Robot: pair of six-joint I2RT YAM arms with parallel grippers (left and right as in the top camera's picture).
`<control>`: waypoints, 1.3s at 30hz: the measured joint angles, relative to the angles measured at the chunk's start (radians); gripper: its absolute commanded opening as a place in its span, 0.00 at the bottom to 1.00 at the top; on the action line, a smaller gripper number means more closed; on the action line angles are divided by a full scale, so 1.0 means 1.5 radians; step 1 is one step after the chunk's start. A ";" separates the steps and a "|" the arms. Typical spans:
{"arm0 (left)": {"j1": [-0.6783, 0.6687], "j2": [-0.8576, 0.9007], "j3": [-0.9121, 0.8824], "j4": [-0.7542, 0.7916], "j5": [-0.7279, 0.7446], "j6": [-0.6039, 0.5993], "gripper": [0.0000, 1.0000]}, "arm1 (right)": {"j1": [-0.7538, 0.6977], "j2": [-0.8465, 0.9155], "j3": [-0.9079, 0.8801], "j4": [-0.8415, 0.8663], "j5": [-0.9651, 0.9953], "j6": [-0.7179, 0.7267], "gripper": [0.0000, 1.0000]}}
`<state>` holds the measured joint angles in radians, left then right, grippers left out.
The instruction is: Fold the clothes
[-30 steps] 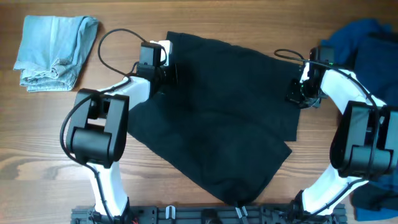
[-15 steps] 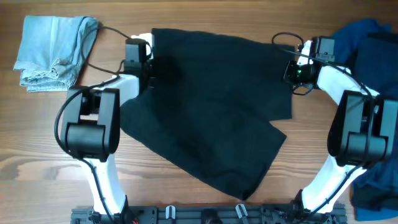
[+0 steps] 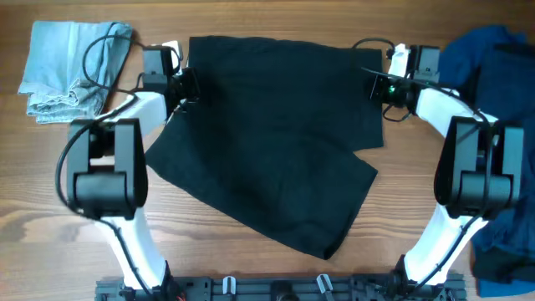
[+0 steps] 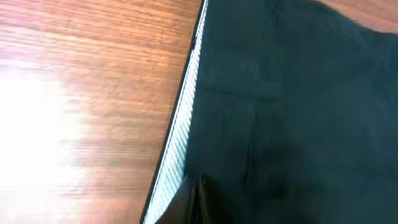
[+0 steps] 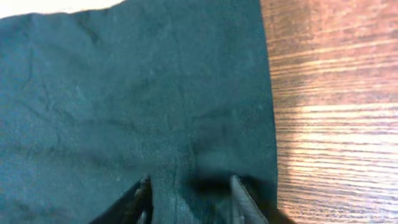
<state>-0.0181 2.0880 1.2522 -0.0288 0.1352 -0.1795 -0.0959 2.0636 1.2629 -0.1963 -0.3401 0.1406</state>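
Black garment [image 3: 267, 142] spread flat mid-table [image 3: 50, 201], lower part skewed toward the near edge. Left gripper [image 3: 182, 84] at its far-left corner, fingertips drawn together on the white-lined hem. Right gripper [image 3: 378, 87] at its far-right corner, fingers [image 5: 239, 196] apart over the cloth; hold cannot be told. Light blue garment [image 3: 75, 67] far left, dark blue clothes [image 3: 493, 58] far right.

**Left arm** [image 3: 140, 114] and **right arm** [image 3: 436, 104]: white links between bulky black joint housings. Thin black cables [image 3: 87, 57] loop near each wrist. Green light [image 3: 389, 89] beside right gripper [image 3: 376, 86]; its two fingers [image 5: 241, 198] are plain black.
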 measured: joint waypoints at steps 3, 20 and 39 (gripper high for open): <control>0.005 -0.091 0.006 -0.106 0.000 -0.004 0.04 | 0.000 -0.059 0.019 -0.129 0.000 0.001 0.48; 0.049 -0.383 0.031 -0.568 -0.009 -0.093 0.43 | 0.120 -0.337 -0.033 -0.654 -0.005 0.093 0.56; 0.078 -0.255 0.031 -0.570 -0.018 -0.085 0.84 | 0.614 -0.338 -0.278 -0.632 0.002 0.449 0.72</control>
<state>0.0994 1.7054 1.2987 -0.8833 0.1081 -0.3073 0.8253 1.5566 0.8459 -1.1439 -0.3370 0.8135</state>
